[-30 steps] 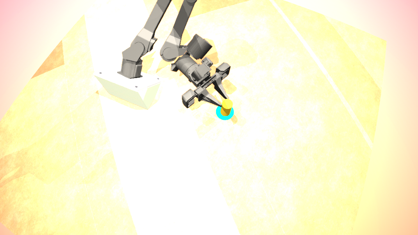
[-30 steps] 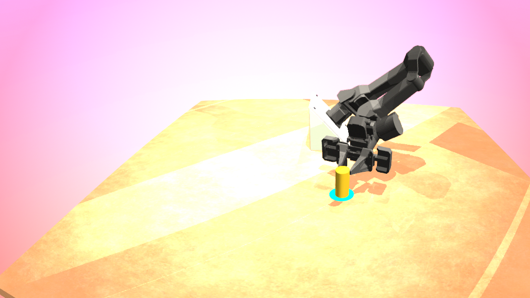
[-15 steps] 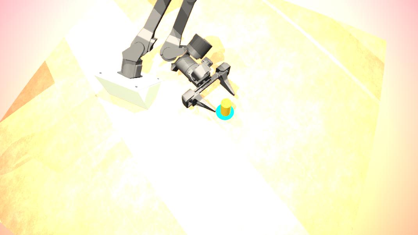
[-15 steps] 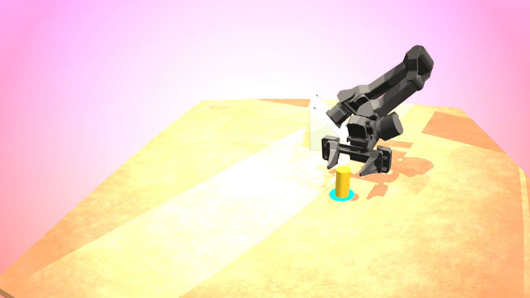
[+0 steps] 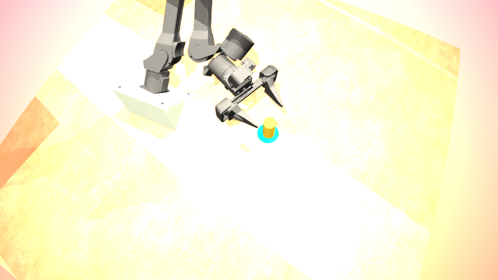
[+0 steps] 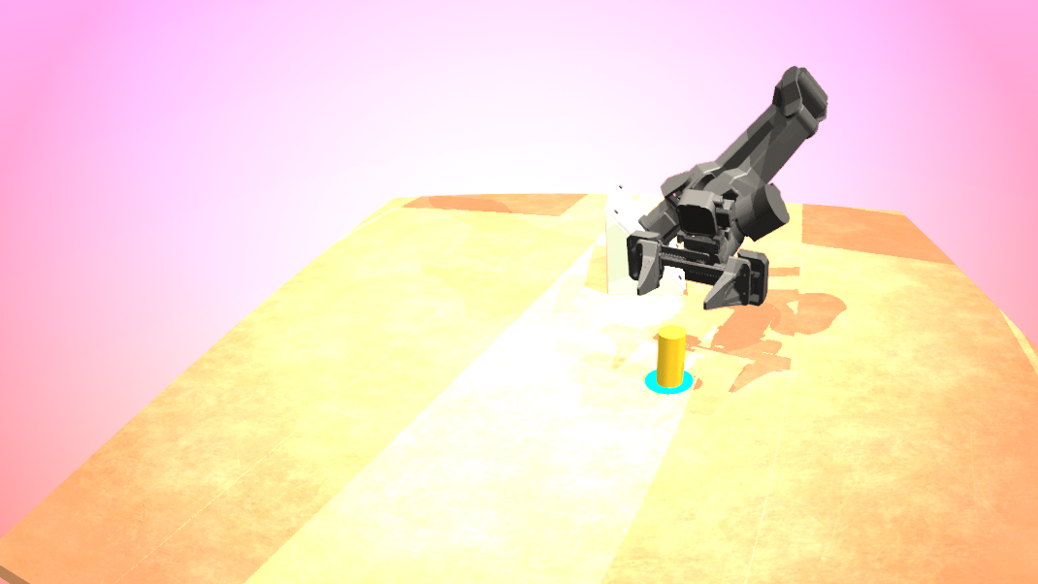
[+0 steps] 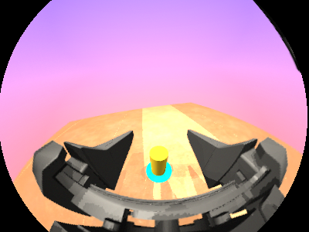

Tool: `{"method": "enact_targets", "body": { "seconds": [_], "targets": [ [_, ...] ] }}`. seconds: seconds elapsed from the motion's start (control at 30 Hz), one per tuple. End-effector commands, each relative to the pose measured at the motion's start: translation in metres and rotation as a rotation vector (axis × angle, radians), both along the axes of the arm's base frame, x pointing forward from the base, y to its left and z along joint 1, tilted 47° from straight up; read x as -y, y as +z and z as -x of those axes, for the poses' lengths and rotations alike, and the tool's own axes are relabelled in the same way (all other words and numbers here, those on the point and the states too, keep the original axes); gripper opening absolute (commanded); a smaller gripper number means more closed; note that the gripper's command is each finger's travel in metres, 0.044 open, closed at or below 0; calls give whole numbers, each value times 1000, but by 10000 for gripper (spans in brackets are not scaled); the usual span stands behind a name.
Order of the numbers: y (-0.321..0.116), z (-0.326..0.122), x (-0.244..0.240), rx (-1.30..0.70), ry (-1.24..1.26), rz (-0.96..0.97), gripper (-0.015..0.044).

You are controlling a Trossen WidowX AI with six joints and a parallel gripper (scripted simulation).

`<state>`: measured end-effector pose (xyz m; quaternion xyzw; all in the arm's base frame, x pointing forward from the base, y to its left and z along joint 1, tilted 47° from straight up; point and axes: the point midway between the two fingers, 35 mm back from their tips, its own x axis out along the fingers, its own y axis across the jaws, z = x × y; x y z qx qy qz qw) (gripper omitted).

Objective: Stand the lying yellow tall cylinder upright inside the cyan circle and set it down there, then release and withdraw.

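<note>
The yellow tall cylinder (image 5: 269,129) (image 6: 671,357) (image 7: 158,161) stands upright on the cyan circle (image 5: 260,135) (image 6: 651,381) (image 7: 149,172). Cyan shows around its base, and the base looks to be inside the circle. My gripper (image 5: 269,116) (image 6: 671,300) (image 7: 160,132) is open, with its fingers wide apart and nothing between them. It is drawn back from the cylinder on the arm base's side, with the fingertips higher than the table. In the wrist view the cylinder shows beyond the fingers, midway between them, and touches neither.
The white base block (image 5: 149,108) (image 6: 619,265) stands behind the gripper, below the arm. The arm reaches above and behind the gripper. The patterned table top (image 5: 139,223) (image 6: 348,406) (image 7: 116,127) carries shadows of the arm near the circle. No other loose object is in view.
</note>
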<state>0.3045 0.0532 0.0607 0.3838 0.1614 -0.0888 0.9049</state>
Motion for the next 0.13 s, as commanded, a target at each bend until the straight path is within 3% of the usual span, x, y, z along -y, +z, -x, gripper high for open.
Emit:
{"method": "enact_targets", "body": {
  "seconds": [0.0, 0.1],
  "targets": [
    [14, -4, 11, 7, 5, 1, 400],
    [22, -4, 20, 9, 4, 3, 400]
  ]
}}
